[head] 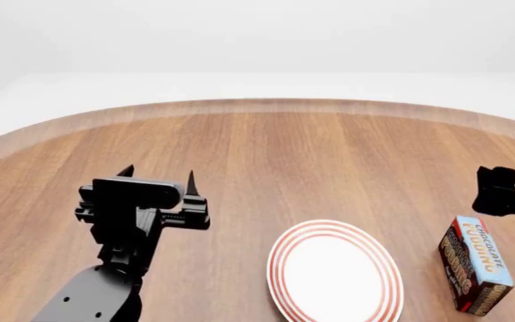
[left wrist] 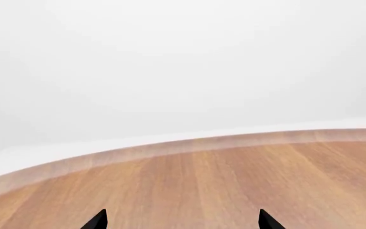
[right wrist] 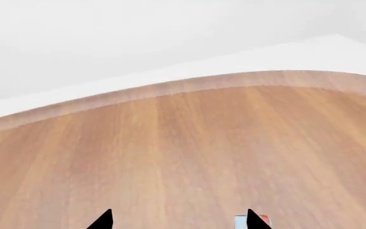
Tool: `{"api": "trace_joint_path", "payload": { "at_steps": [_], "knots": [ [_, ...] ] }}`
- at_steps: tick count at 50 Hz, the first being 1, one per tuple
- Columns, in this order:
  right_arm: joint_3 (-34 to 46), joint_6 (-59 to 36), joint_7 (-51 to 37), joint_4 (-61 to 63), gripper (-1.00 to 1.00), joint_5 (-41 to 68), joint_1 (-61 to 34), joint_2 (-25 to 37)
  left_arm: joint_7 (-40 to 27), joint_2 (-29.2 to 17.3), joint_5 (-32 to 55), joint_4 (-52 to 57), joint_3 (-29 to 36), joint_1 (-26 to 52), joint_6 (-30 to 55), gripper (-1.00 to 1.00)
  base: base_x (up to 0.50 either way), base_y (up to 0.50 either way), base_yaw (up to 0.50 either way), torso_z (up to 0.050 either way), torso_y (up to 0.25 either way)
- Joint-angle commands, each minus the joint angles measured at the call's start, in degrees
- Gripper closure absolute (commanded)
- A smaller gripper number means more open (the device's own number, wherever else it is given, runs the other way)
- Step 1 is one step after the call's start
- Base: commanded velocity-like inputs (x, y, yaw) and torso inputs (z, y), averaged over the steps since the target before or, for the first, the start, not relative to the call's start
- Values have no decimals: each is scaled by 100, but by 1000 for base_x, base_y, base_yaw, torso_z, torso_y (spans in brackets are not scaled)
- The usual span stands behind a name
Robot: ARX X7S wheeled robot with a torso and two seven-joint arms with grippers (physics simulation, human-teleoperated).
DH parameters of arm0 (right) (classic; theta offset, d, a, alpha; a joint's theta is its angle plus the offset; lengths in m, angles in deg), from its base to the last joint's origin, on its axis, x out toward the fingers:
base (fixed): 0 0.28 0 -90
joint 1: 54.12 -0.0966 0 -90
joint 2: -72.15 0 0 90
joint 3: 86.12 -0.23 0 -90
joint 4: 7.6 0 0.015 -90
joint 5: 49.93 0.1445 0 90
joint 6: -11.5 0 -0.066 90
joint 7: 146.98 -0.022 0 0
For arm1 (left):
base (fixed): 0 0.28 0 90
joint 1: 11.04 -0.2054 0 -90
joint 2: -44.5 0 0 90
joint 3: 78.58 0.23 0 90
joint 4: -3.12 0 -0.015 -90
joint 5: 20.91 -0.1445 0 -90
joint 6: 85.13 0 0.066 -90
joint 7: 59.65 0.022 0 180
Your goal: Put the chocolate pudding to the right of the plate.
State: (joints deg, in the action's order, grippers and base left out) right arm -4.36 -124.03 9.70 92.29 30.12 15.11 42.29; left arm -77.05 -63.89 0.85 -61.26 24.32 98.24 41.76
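Note:
The chocolate pudding [head: 475, 265], a dark brown box with a light blue top, rests on the wooden table [head: 267, 154] at the front right. It sits to the right of the plate [head: 334, 274], a white plate with red rings, and a gap separates them. My right gripper [right wrist: 177, 220] is open and holds nothing. In the head view its black body [head: 501, 191] hovers just behind the box. A corner of the chocolate pudding [right wrist: 240, 221] peeks out beside one fingertip. My left gripper [head: 157, 176] is open over the table at the left, well away from the plate, with bare wood between its fingertips [left wrist: 97, 220].
The table's curved far edge [head: 257, 105] runs across the back, with a white floor and wall beyond it. Only bare wood shows ahead of the left gripper [left wrist: 181, 220].

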Motion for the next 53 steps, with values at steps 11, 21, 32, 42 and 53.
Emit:
{"api": "trace_joint_path", "payload": {
  "at_steps": [11,21,32,42,53],
  "knots": [
    [-269,1232,-470,2626,-100,-1571,1193,-789,-89,-42,88,225,-9,102,151,-100,0,0,0,0,0],
    [215,1304,-841,3287,-100,-2491,1157,-990,-102,-58,131,308,-12,155,182,-100,0,0,0,0,0],
    [427,1557,-779,3455,-100,-2870,1076,-1227,-142,-77,171,433,14,194,262,-100,0,0,0,0,0],
    [520,1737,-786,3579,-100,-3174,1202,-1348,-172,-91,224,517,20,214,329,-100,0,0,0,0,0],
    [1211,1711,-956,3971,-100,-4030,1015,-1546,-221,-100,211,612,78,311,378,-100,0,0,0,0,0]
  ]
}}
